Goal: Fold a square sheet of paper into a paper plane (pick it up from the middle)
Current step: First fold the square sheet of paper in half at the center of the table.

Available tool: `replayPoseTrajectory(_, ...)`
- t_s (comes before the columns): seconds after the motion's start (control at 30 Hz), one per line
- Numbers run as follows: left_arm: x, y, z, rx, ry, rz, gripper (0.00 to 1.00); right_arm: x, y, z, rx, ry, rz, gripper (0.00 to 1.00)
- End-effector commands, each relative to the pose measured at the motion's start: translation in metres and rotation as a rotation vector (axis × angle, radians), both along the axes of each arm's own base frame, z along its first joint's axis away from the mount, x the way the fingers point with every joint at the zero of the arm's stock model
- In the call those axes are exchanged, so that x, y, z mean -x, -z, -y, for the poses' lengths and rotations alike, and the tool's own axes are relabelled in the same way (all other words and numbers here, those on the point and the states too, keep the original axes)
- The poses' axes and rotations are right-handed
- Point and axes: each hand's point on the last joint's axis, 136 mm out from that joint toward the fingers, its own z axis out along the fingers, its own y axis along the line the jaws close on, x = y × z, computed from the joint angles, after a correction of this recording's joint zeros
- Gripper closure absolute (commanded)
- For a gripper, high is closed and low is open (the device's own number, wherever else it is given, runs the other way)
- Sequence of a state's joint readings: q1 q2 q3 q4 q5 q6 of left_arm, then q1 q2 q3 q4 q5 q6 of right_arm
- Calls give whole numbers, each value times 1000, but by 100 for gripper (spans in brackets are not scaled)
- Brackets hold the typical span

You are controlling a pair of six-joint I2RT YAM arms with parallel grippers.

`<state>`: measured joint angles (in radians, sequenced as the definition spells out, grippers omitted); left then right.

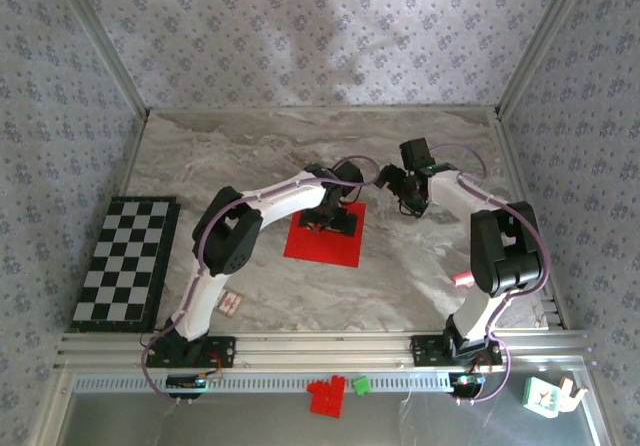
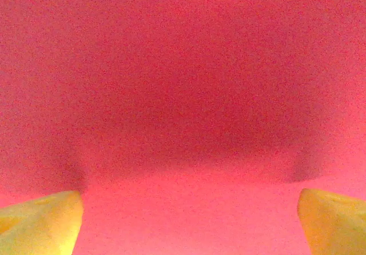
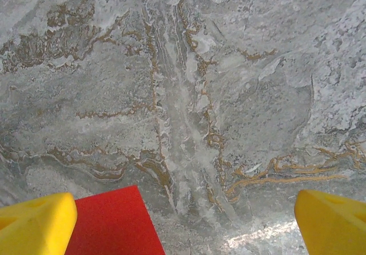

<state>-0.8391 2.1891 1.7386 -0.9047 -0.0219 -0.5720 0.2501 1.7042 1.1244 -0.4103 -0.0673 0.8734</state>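
Note:
The square sheet of paper (image 1: 315,244) lies flat and unfolded on the marble table (image 1: 230,156), bright red, near the middle. My left gripper (image 1: 335,219) hovers low over its far half, fingers pointing down. In the left wrist view the red sheet (image 2: 183,95) covers everything behind my open left gripper (image 2: 190,223), whose yellow fingertips (image 2: 40,223) stand wide apart with nothing between them. My right gripper (image 1: 412,201) hangs to the right of the sheet, open over bare marble (image 3: 189,95); one corner of the sheet (image 3: 111,223) shows beside its left fingertip (image 3: 34,223). The paper plane is out of view.
A black-and-white chessboard (image 1: 127,261) lies at the table's left edge. A small white card (image 1: 231,304) sits by the left arm's base, a pink object (image 1: 463,278) by the right arm. Off the table's front rail are a red toy-brick block (image 1: 326,397), a green brick (image 1: 361,385) and a white item (image 1: 545,396).

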Motion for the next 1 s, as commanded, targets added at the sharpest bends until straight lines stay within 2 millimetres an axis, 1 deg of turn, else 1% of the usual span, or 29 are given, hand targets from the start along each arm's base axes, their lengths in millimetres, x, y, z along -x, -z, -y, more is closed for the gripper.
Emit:
replayPoseTrajectory(0.0, 1, 4, -6, -62, 12, -5, 5, 0, -6, 2, 2, -10, 14, 0)
replayPoseTrajectory(0.27, 4, 22, -11, -98, 3, -26, 6, 2, -5, 3, 2, -4, 8, 0)
replayPoseTrajectory(0.53, 9, 36, -17, -109, -6, -47, 10, 4, -4, 4, 7, -3, 2, 0)
replayPoseTrajectory(0.7, 9, 36, -18, -103, -12, -43, 10, 3, -5, 5, 6, 4, 5, 0)
replayPoseTrajectory(0.9, 7, 29, -19, -85, -19, -27, 11, 2, -7, 5, 4, 4, 10, 0)
replayPoseTrajectory(0.97, 6, 26, -19, -77, -23, -18, 13, 3, -7, 5, 5, 5, 9, 0)
